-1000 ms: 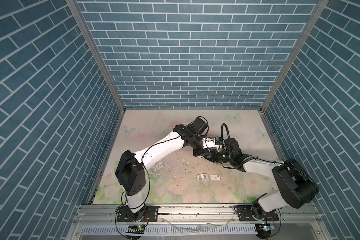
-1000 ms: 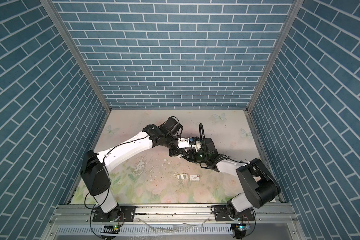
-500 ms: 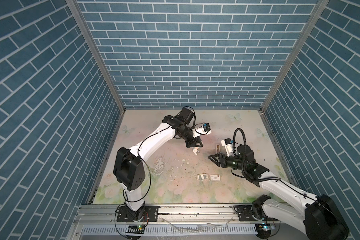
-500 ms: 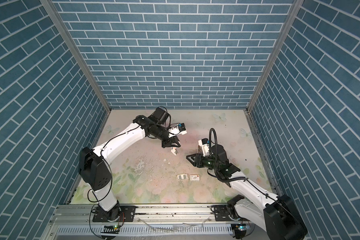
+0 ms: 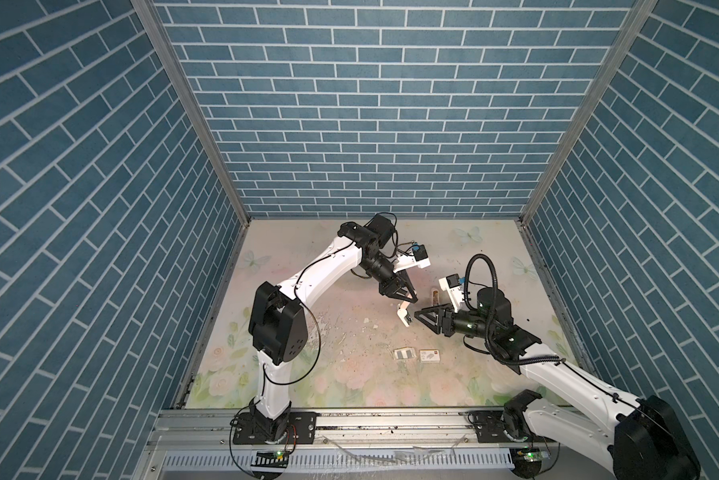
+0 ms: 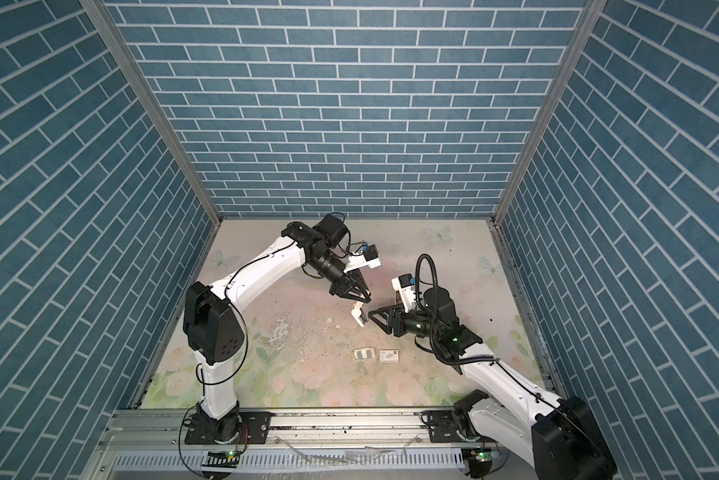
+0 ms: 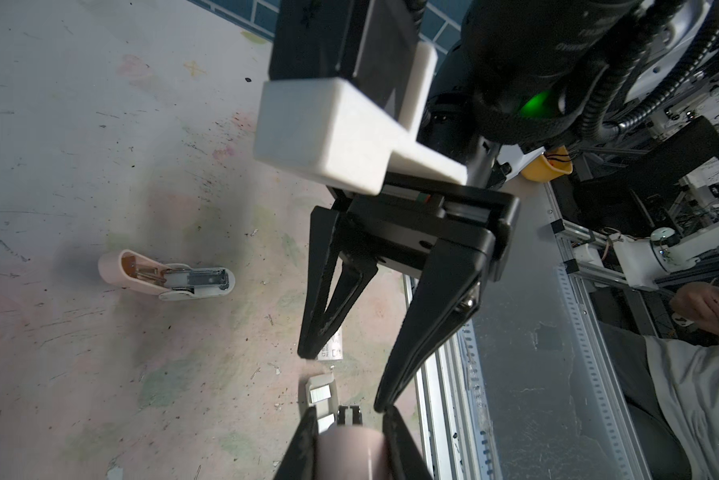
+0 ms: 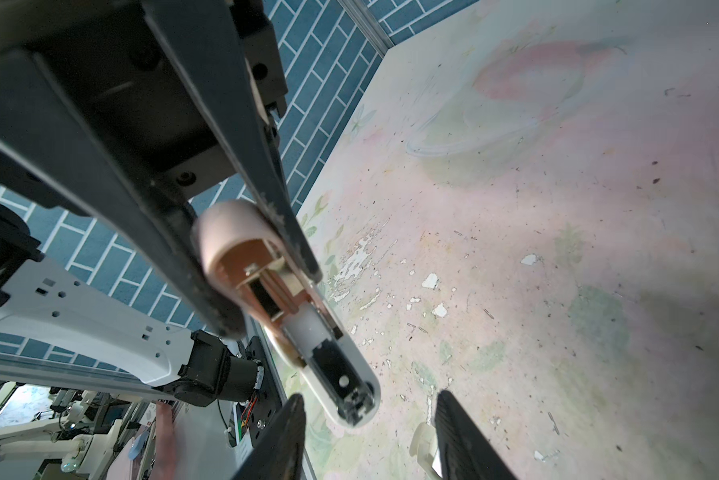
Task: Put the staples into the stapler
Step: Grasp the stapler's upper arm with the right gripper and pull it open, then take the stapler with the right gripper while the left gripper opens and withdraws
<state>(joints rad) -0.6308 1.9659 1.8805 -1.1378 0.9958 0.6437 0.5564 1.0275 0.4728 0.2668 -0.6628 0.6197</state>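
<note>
Short silvery-grey metal staple strips [image 5: 404, 353] lie near table [image 5: 308, 374] front edge, just beside small white cardboard box [image 5: 429, 355]. Right fingers [image 7: 428, 332] half-parted, empty, nearer; strips frontward of them, axis unreadable. Left fingers [image 8: 262, 174] clamp pink-and-white plastic stapler [image 8: 333, 370] aloft.

Floral tabletop [image 5: 229, 374] free at left, white cardboard box [image 5: 429, 356] and silvery metal staples [image 5: 403, 354] near front, pink plastic stapler [image 7: 166, 282] lying behind.

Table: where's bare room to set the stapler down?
Free: the table between the left arm's base and the two boxes, and the far right corner. Crowded: centre, where left gripper holding the stapler, open right gripper and a second stapler meet.
</note>
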